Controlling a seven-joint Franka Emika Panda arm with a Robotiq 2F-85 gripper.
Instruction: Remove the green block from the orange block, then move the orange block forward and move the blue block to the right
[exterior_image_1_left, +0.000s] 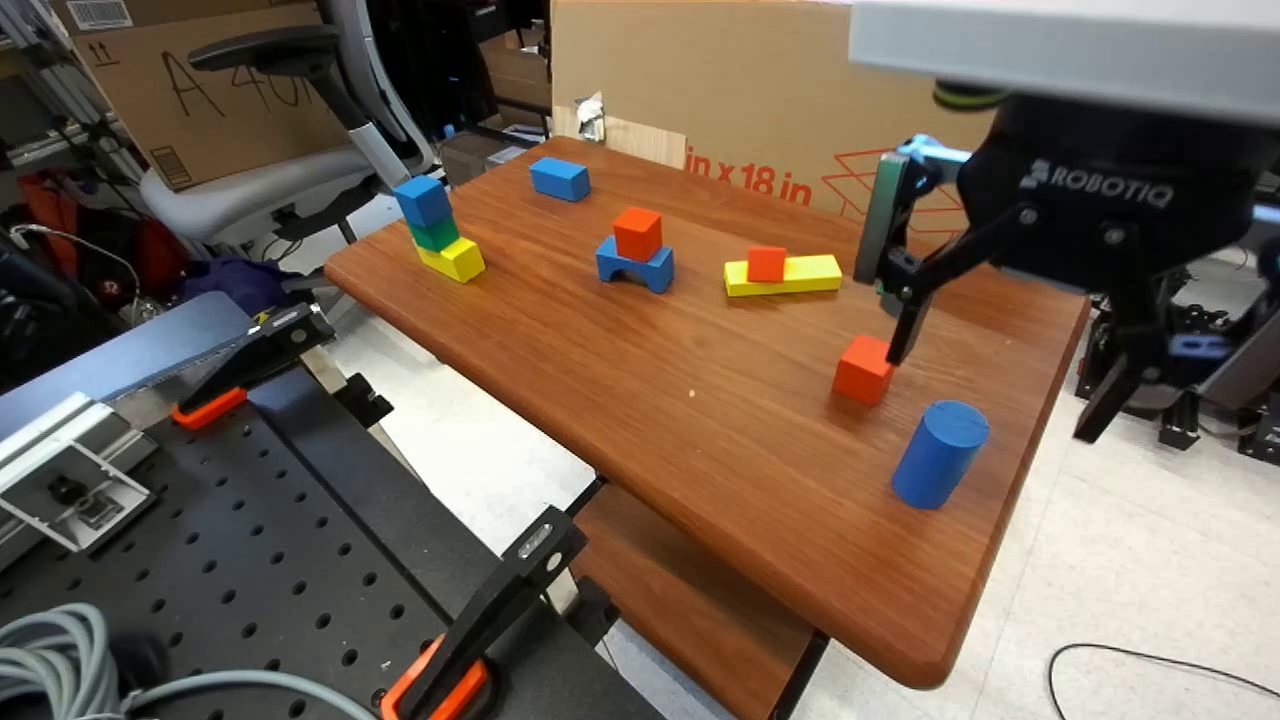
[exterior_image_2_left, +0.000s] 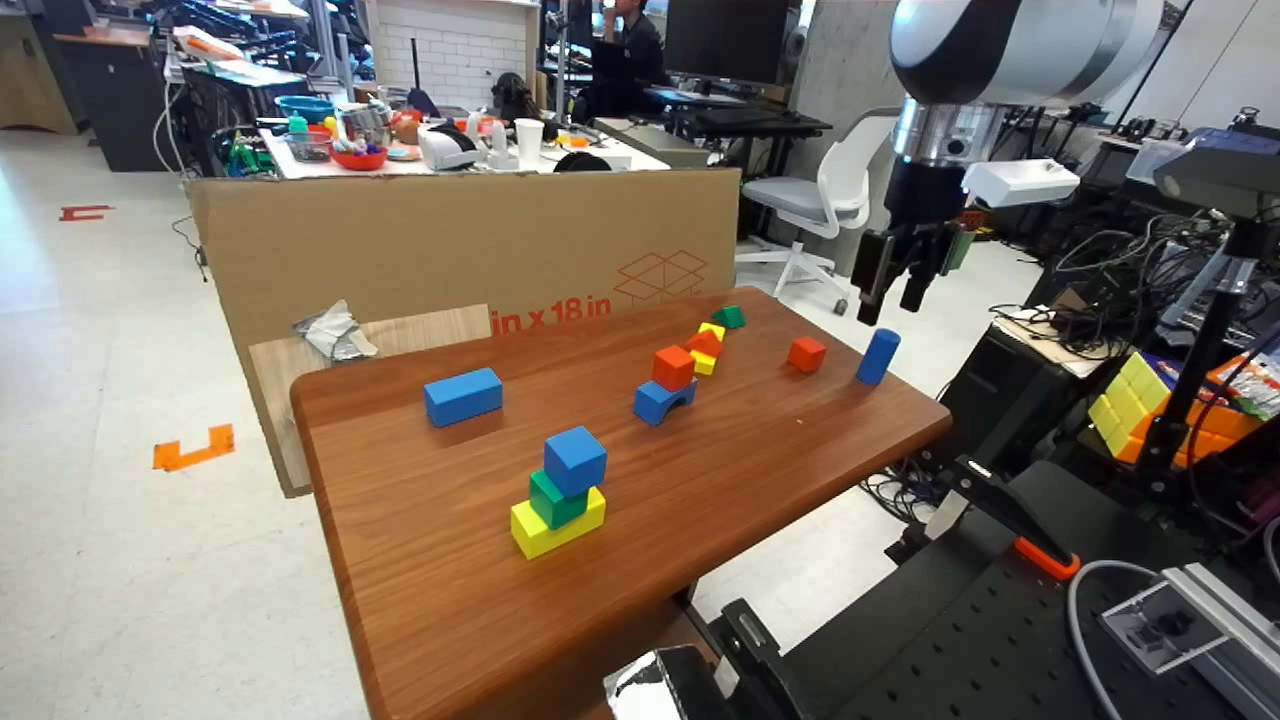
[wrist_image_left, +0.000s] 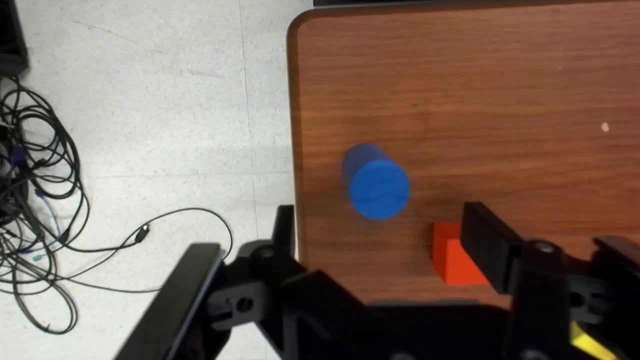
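The orange block (exterior_image_1_left: 863, 370) is a plain cube on the table, with nothing on top; it also shows in an exterior view (exterior_image_2_left: 806, 354) and in the wrist view (wrist_image_left: 465, 260), partly behind a finger. The blue block (exterior_image_1_left: 940, 455) is an upright cylinder beside it near the table's end, also seen in an exterior view (exterior_image_2_left: 879, 357) and the wrist view (wrist_image_left: 379, 189). A small green block (exterior_image_2_left: 729, 317), wedge-shaped, lies on the table beyond the orange block. My gripper (exterior_image_1_left: 995, 390) is open and empty, above the blue block and apart from it (exterior_image_2_left: 892, 308); its fingers (wrist_image_left: 380, 217) spread wide.
A blue-green-yellow stack (exterior_image_1_left: 437, 230) stands at the table's far end. A blue bridge (exterior_image_1_left: 635, 265) carries a red cube (exterior_image_1_left: 638, 234). A yellow bar (exterior_image_1_left: 812, 273) with a red piece and a long blue block (exterior_image_2_left: 463, 397) lie nearby. Cardboard (exterior_image_2_left: 460, 230) stands along one side.
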